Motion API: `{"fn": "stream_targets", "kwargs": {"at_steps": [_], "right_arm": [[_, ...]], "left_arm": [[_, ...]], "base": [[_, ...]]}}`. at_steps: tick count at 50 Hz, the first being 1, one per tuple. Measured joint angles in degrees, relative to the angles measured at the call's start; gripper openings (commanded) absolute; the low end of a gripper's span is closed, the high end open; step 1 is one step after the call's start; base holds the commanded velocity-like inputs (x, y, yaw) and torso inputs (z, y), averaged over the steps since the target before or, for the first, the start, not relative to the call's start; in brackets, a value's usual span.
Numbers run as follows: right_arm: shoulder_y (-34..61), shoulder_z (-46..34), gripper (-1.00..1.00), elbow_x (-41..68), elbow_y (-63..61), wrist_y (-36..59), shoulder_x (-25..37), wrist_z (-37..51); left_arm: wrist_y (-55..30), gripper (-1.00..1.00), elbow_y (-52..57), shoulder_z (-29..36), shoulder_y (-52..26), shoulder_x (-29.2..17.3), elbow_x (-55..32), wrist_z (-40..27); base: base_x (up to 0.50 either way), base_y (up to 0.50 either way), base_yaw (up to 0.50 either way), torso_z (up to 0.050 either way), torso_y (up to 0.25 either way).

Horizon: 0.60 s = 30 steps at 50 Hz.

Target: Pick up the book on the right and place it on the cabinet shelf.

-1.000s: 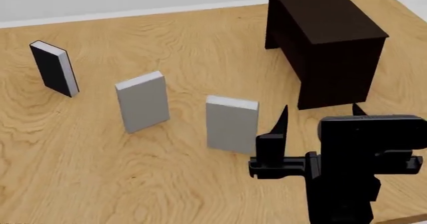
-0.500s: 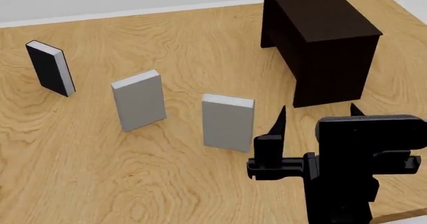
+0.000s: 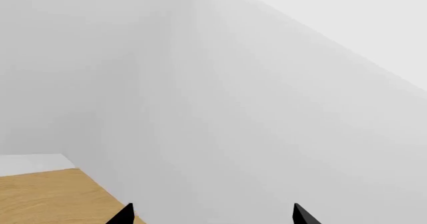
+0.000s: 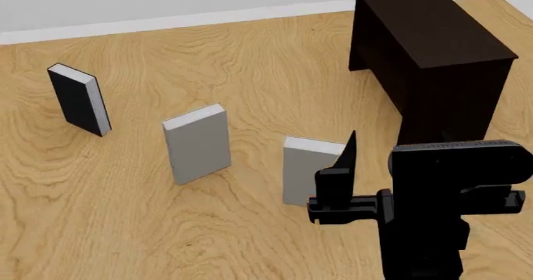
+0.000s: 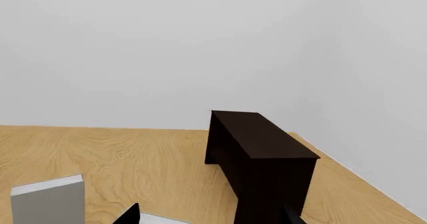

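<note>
The book, the right one of two alike grey hardcovers [image 4: 306,169], stands upright on the wooden floor. In the head view my right gripper [image 4: 398,138] is open and empty, and its left finger [image 4: 345,155] overlaps the book's right edge. In the right wrist view the book's white top edge [image 5: 162,219] lies just inside the left fingertip of the open right gripper [image 5: 210,219]. The dark cabinet [image 4: 429,49] stands beyond it to the right, also in the right wrist view [image 5: 260,154]; only its top board [image 4: 425,24] and sides show. My left gripper [image 3: 213,219] is open and faces a white wall.
The other grey book [image 4: 198,143] stands left of the task book and also shows in the right wrist view [image 5: 47,201]. A black-covered book [image 4: 79,99] stands at the far left. A white wall and baseboard [image 4: 208,17] run behind. My wrist camera block [image 4: 454,168] hides floor at the lower right.
The head view has shifted, so everything sits lower and further right in it. The right book now stands against my right gripper's left finger. The gripper stays open.
</note>
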Motion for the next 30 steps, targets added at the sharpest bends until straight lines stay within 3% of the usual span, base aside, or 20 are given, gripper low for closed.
{"fn": "stream_targets", "kwargs": {"at_steps": [30], "right_arm": [[1.1, 0.4, 1.00, 1.4, 0.5, 0.9, -0.1, 0.4]], "left_arm": [[2.4, 1.00, -0.4, 1.2, 1.8, -0.9, -0.9, -1.1]], "base": [[0.25, 0.11, 0.00, 0.000, 0.001]]}}
